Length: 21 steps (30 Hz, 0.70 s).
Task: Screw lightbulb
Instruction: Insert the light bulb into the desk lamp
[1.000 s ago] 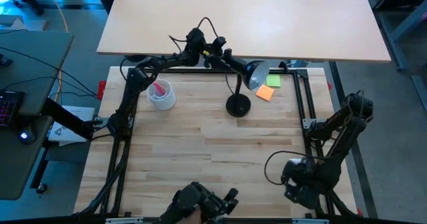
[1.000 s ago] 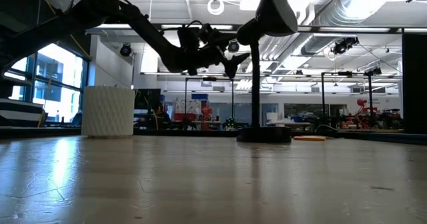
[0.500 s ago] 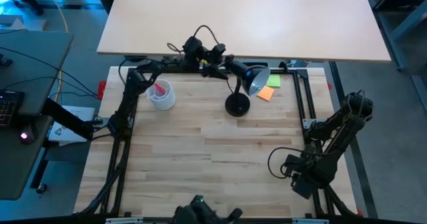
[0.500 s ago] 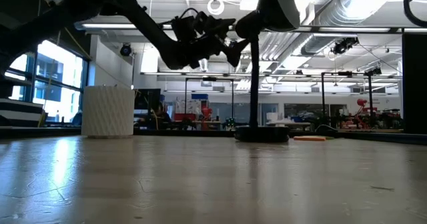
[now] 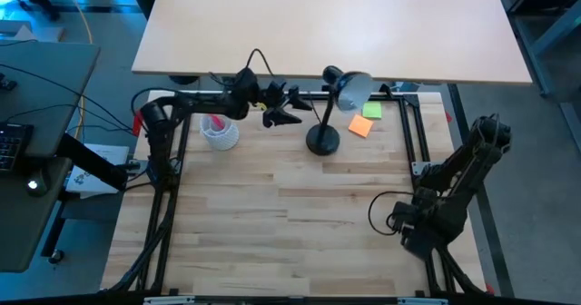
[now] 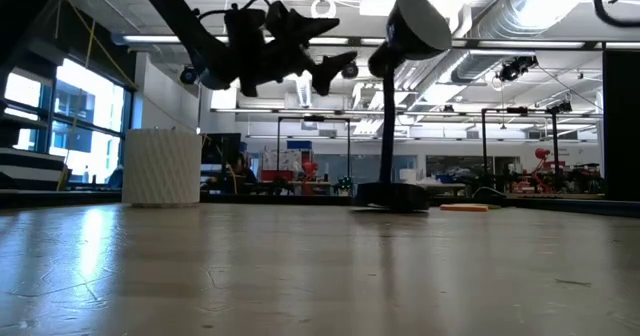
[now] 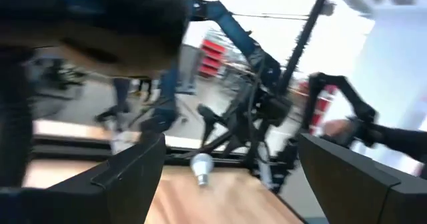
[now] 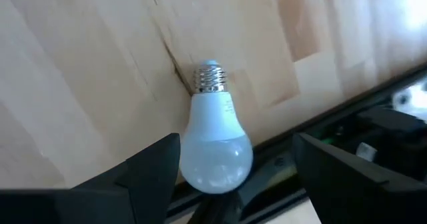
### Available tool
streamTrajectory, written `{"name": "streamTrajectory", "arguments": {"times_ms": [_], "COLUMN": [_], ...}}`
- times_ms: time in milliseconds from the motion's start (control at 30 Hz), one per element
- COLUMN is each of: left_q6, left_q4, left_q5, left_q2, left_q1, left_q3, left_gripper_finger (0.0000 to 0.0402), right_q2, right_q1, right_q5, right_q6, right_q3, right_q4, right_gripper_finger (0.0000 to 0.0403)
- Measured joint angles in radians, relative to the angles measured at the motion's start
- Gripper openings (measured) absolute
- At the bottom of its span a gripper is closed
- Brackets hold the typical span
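Observation:
The lightbulb (image 8: 215, 141), white with a silvery screw base, lies on its side on the wood beside the table's right rail. It also shows small in the left wrist view (image 7: 200, 165). My right gripper (image 8: 237, 143) points down over it and is open, one finger on each side of the globe, with a gap showing beside one finger. In the high view the right arm (image 5: 407, 231) hides the bulb. The black desk lamp (image 5: 323, 142) stands at the far middle, its shade (image 6: 420, 21) raised. My left gripper (image 5: 289, 114) hangs open in the air just left of the lamp's stem.
A white ribbed cup (image 5: 219, 131) with pink items stands at the far left, under the left arm. Orange and green sticky notes (image 5: 363, 122) lie right of the lamp. Black rails (image 5: 427, 173) border the table. The wood in the middle and near the front is bare.
My left gripper has drawn back from the lamp's neck toward the table's front edge, staying open. The lamp's head has swung round, so its shade now faces the right and upward. My right gripper has shifted a little toward the far edge and rolled over the bulb.

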Motion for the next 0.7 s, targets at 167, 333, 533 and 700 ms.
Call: {"name": "streamTrajectory", "arguments": {"times_ms": [167,333,533,700], "left_q6": [0.154,0.253,0.329,0.466], "left_q4": [-0.164,-0.287,-0.390,-0.451], "left_q5": [-0.156,-0.260,-0.390,-0.532], "left_q2": [-0.049,-0.071,-0.070,-0.069], "left_q1": [-0.042,-0.096,-0.172,-0.277], "left_q3": [-0.100,-0.154,-0.163,-0.163], "left_gripper_finger": [0.0335,0.0335,0.0335,0.0335], "right_q2": [-0.109,-0.134,-0.134,-0.117], "right_q1": [-0.016,-0.034,-0.016,0.010], "right_q5": [-0.075,-0.065,-0.093,-0.069], "right_q6": [0.015,0.008,-0.037,-0.090], "right_q3": [-0.197,-0.236,-0.236,-0.236], "right_q4": [0.236,0.239,0.222,0.248], "right_gripper_finger": [0.0287,0.0287,0.0287,0.0287]}}
